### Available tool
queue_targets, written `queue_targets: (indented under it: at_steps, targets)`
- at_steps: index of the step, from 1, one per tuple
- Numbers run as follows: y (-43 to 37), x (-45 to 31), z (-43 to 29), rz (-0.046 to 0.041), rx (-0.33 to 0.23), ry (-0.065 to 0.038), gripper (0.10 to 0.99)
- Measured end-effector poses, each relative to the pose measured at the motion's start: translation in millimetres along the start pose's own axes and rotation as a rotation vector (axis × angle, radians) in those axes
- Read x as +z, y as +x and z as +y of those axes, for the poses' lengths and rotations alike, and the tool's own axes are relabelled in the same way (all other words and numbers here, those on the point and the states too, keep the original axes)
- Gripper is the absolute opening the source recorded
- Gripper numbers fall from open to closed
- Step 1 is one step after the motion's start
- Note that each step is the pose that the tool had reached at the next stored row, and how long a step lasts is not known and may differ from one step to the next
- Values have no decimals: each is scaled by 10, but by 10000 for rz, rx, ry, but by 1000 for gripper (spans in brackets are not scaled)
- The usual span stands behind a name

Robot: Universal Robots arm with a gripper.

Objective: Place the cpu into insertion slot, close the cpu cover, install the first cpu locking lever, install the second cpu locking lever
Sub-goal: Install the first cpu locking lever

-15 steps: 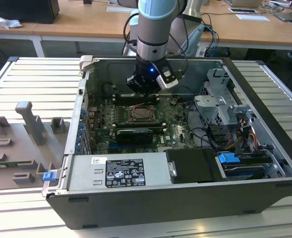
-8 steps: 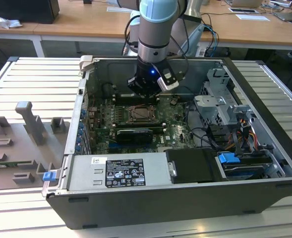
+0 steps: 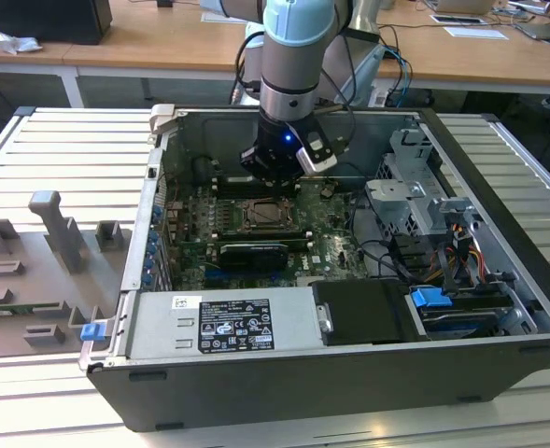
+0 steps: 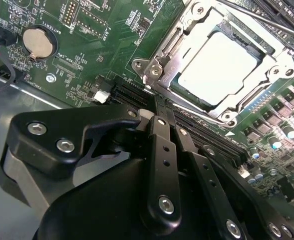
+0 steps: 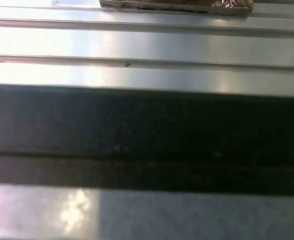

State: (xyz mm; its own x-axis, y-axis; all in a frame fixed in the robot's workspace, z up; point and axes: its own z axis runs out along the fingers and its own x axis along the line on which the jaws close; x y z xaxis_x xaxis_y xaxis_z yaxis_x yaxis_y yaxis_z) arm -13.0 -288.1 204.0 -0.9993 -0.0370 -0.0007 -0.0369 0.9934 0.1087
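Cpu (image 4: 217, 68) already seated in insertion slot (image 4: 172, 90), cpu cover (image 4: 266, 40) down over it. Near the slot's corner, gripper (image 4: 162, 111) fingers pressed together, empty. Locking levers look unlatched; lever steps remain.

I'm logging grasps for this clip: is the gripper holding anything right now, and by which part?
Nothing is held. The gripper has its fingers together and empty; the cpu lies in the insertion slot under the cpu cover.
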Motion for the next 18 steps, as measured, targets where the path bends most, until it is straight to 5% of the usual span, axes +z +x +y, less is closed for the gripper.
queue_targets:
  at_steps: [18]
  targets:
    - [0,-8,1,0,15,87,106]
